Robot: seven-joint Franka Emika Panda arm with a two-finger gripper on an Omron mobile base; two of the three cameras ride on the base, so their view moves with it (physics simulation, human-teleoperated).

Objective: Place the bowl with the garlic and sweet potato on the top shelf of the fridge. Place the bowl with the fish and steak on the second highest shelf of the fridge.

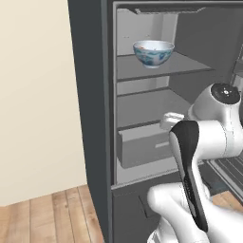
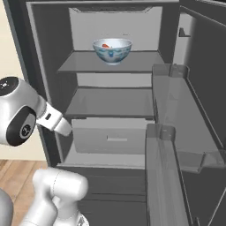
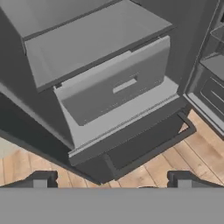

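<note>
Gripper (image 3: 109, 179) jaws apart before the drawer (image 3: 113, 83); base views show the bowl (image 1: 153, 52) shelved.

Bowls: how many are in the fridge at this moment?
1. A blue-patterned bowl sits on the top shelf of the open fridge. The second highest shelf holds none.

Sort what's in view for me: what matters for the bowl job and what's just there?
Job:
- bowl on the top shelf
- second shelf, bare
- gripper, open, holding nothing

Just there:
- drawer
- door bins
</note>
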